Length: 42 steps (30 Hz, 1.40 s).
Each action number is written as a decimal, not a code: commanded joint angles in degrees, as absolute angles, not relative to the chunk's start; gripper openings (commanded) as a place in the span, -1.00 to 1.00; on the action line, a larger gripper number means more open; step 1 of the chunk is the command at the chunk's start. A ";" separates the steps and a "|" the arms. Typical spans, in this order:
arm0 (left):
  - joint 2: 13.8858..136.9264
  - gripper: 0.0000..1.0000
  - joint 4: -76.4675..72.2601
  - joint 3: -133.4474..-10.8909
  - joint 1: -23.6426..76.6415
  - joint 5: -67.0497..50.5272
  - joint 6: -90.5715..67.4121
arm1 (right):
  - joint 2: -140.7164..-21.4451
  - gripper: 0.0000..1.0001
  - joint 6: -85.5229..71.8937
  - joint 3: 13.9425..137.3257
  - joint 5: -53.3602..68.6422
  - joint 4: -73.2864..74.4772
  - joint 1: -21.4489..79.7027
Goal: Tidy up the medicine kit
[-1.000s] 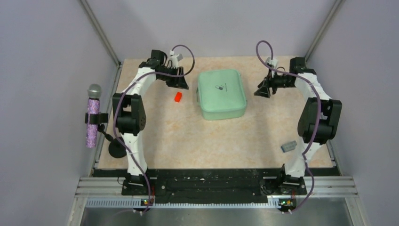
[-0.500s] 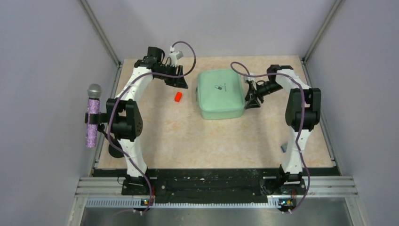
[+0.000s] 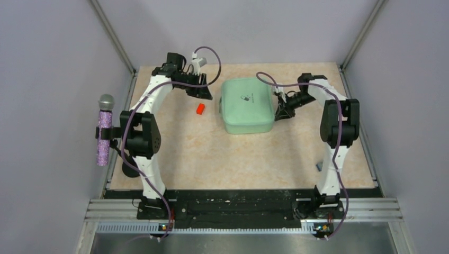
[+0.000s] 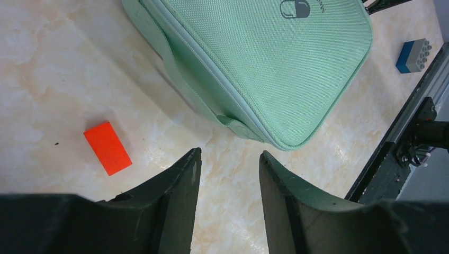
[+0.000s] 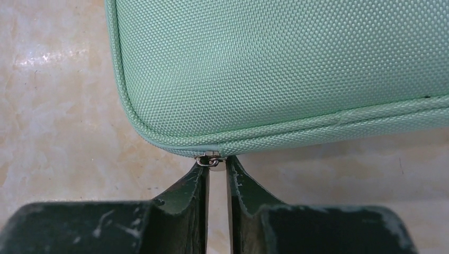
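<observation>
Jaws, left: released, the pair well parted with nothing between them; poised above the counter (image 3: 212,153) just off the left side of the medicine kit (image 3: 248,106), touching neither it nor the block.
Red block (image 3: 200,109): small orange-red oblong, flat on the counter; left of the medicine kit and apart from it, near the left jaws.
Medicine kit: mint-green woven case with rounded corners, lying flat toward the back middle of the counter, between the two arms; lid uppermost and shut, zip closed along the edges in view.
Pill emblem (image 4: 292,8): dark capsule mark printed on the lid.
Zipper pull (image 5: 210,160): small metal piece on the kit's right edge by a rounded corner, seated at the very tips of the right jaws.
Jaws, right: clenched to a thin slit, tips nipping the zipper pull; drawn up against the right side wall of the medicine kit, low to the counter.
Studded brick (image 4: 414,55): blue and grey, on the counter toward its front right, well apart from the kit; largely hidden by the right arm in the top view.
</observation>
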<state>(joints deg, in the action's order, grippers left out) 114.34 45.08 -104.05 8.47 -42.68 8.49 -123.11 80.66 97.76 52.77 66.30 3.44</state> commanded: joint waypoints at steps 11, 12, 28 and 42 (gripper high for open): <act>110.34 -0.02 35.14 -101.34 10.26 -46.60 2.44 | -98.70 -1.00 56.64 70.44 42.17 23.72 5.26; 110.24 -0.02 34.44 -100.67 10.28 -46.72 1.89 | -97.80 -1.00 56.30 69.63 42.17 23.00 5.37; 108.38 -0.02 30.58 -95.27 10.55 -47.54 0.26 | -102.15 -0.33 63.02 74.88 51.70 41.41 5.88; 108.80 -0.01 38.48 -96.97 10.55 -47.28 6.44 | -114.71 -0.14 81.06 86.48 56.31 60.44 5.76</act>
<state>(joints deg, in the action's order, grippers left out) 111.63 36.40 -95.66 10.26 -46.19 3.81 -112.25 74.17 82.78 51.07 53.25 5.30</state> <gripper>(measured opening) 0.494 0.425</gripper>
